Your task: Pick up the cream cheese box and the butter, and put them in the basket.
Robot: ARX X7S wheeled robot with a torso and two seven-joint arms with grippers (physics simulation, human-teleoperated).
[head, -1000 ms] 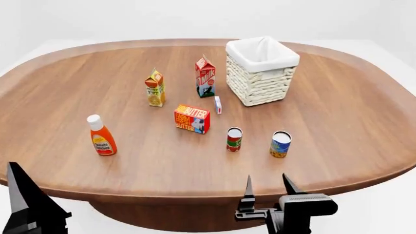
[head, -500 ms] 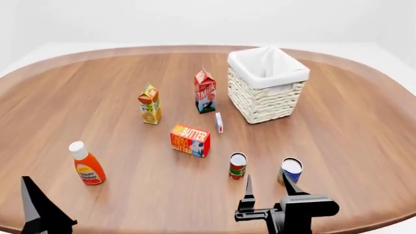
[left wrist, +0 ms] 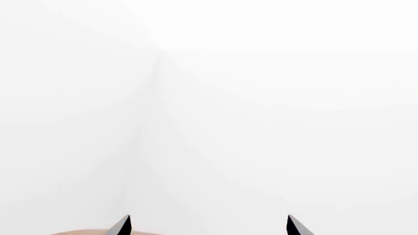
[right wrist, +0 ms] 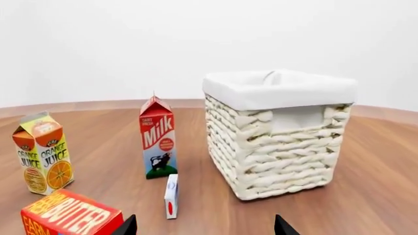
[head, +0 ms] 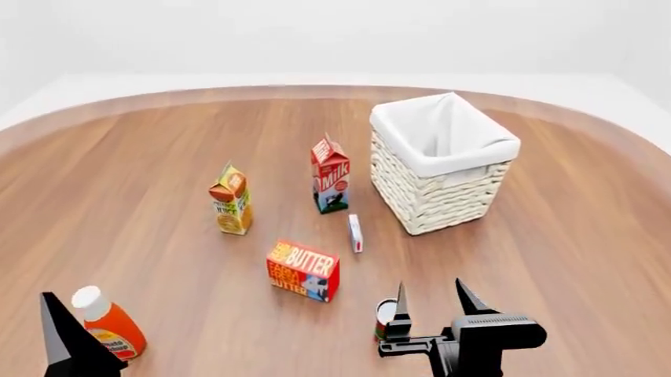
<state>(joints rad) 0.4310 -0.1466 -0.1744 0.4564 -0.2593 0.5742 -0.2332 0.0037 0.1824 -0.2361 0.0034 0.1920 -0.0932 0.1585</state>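
The small thin white cream cheese box (head: 356,233) stands on edge on the wooden table, between the milk carton and the basket (head: 445,164); in the right wrist view the cream cheese box (right wrist: 171,196) stands ahead of the fingertips. The red-orange butter (head: 303,269) lies nearer to me; only a corner of the butter (right wrist: 68,215) shows in the right wrist view. The cream wicker basket (right wrist: 282,131) has a white liner. My right gripper (head: 430,302) is open and empty, low at the front. My left gripper (left wrist: 207,226) is open, facing blank white.
A red-and-white milk carton (head: 330,175) and an orange juice carton (head: 231,199) stand left of the basket. A ketchup bottle (head: 107,322) is beside my left finger (head: 58,330). A small can (head: 384,317) sits partly behind my right gripper.
The head view has moved forward and closed in: everything on the table has slid toward me, the blue can has left the view. Both grippers stay put in the frame.
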